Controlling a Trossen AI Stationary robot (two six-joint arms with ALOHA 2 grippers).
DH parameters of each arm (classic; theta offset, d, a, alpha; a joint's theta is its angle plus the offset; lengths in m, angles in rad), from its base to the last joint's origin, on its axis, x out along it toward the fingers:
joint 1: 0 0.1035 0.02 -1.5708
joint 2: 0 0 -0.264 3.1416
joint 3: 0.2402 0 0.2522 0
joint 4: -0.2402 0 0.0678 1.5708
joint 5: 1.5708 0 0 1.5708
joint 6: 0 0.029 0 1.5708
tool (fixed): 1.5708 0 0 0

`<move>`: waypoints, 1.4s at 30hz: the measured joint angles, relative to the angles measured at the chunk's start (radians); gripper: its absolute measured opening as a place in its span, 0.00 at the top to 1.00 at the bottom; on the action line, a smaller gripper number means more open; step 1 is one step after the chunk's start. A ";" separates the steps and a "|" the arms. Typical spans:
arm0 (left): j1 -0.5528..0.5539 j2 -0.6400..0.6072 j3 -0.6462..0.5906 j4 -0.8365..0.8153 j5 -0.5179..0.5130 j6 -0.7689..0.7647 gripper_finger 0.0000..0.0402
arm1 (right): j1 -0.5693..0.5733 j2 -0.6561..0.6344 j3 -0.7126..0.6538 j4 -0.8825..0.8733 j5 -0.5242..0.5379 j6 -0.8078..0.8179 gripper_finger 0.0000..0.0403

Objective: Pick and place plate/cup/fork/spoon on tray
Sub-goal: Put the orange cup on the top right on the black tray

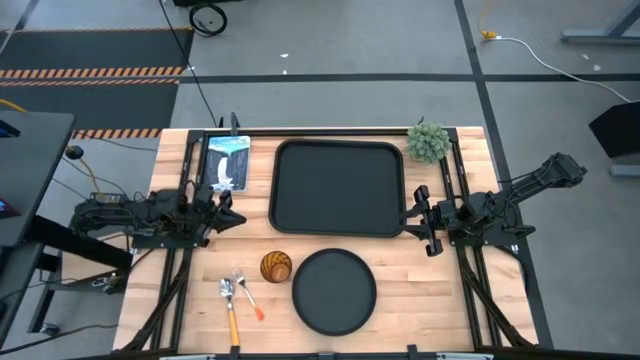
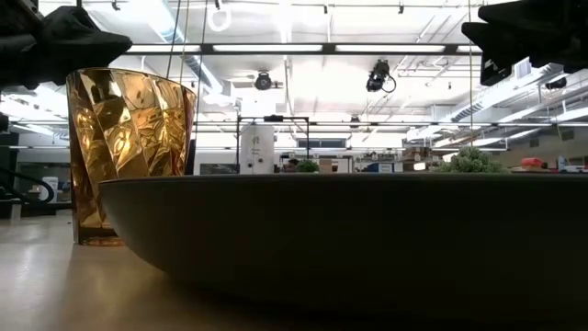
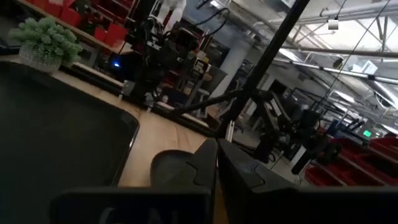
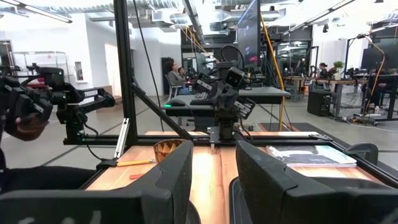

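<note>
The black tray point(image 1: 338, 187) lies at the table's middle, toward the far side. The round black plate point(image 1: 334, 290) lies near the front edge, with the amber cup point(image 1: 276, 266) upright just to its left; both fill the low view, the cup point(image 2: 129, 156) beside the plate point(image 2: 367, 239). The spoon point(image 1: 227, 292) and the fork point(image 1: 243, 286) lie side by side left of the cup, orange handles toward the near edge. My left gripper point(image 1: 228, 212) is shut and empty left of the tray. My right gripper point(image 1: 425, 220) is open and empty at the tray's right edge.
A small green plant point(image 1: 428, 142) stands at the tray's far right corner. A blue-and-white packet point(image 1: 226, 162) lies left of the tray at the far side. Black frame rails run along the table's left, right and far sides.
</note>
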 joint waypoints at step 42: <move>-0.193 0.842 0.493 -0.400 -0.099 -0.116 0.57 | 0.000 0.000 0.000 0.000 0.000 0.000 0.67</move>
